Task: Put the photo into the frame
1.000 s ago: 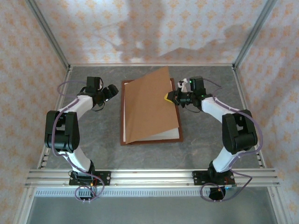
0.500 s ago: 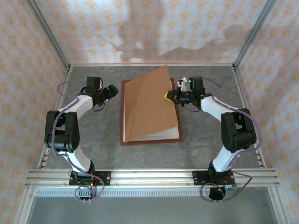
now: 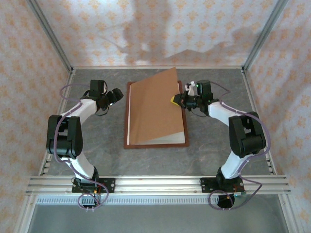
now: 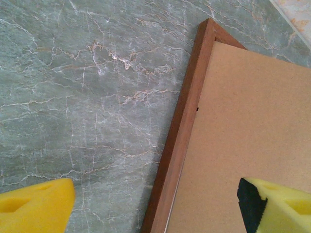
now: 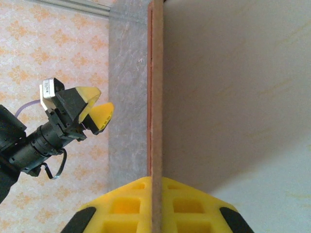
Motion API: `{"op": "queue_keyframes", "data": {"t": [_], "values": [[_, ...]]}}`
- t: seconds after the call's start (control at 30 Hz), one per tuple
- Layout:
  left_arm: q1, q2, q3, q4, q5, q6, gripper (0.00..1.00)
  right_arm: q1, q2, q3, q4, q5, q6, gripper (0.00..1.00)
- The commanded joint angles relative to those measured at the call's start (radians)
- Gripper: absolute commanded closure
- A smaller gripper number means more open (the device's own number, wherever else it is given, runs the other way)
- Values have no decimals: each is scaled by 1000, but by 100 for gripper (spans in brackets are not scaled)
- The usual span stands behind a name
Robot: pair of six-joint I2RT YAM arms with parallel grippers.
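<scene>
The frame (image 3: 127,116) is lying flat at the middle of the table (image 3: 97,145), its long sides running near to far. Where the photo is lying cannot be told; it is possibly being hidden by the raised backing board (image 3: 155,109).

The frame is being judged light but rigid. Its thin reddish-brown wooden rails (image 4: 180,141) are smooth and narrow, so steadying at a rail is being preferred to lifting. The photo, presumably a thin print, is being expected to bend readily and to mark under pinching. An edge or a corner is being suggested as the place for a hold.

The backing board, a flat matt brown sheet, is being judged stiff and light. It is being held tilted above the frame, its left edge down by the left rail and its right edge raised. That right edge (image 5: 156,121) is being clamped by the right gripper (image 3: 176,100), whose yellow foam pads (image 5: 121,206) are pressing on both faces.

A pale strip (image 3: 167,139) is being exposed inside the frame at its near end; whether it is mat or glass cannot be told. The left gripper (image 3: 116,94) is being held spread wide and empty, just left of the frame's far left corner, over the grey-green marbled table. The walls (image 3: 160,29) around are being covered by patterned paper.
</scene>
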Motion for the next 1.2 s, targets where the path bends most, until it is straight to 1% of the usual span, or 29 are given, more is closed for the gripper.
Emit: {"op": "queue_keyframes", "data": {"t": [0.0, 0.2, 0.4, 0.53, 0.6, 0.87, 1.07, 1.17], "values": [[-7, 9, 2, -12, 18, 9, 13, 5, 6, -22, 92, 29, 20, 95], [-34, 41, 12, 2, 59, 3, 13, 14, 30, -25, 109, 33, 32, 86], [-63, 72, 23, 12, 60, -1, 13, 16, 62, -12, 104, 42, 32, 77], [-83, 107, 41, 9, 61, 1, 13, 17, 72, -9, 80, 62, 18, 65], [-91, 122, 47, 7, 66, 0, 13, 18, 71, -3, 42, 81, -3, 60], [-121, 157, 56, 15, 80, -1, 13, 23, 83, 46, -138, 176, -99, 47], [-136, 170, 64, 20, 90, -2, 13, 42, 105, 116, -310, 270, -186, 40], [-141, 183, 69, 23, 98, -7, 13, 58, 120, 147, -368, 309, -215, 37]]}}
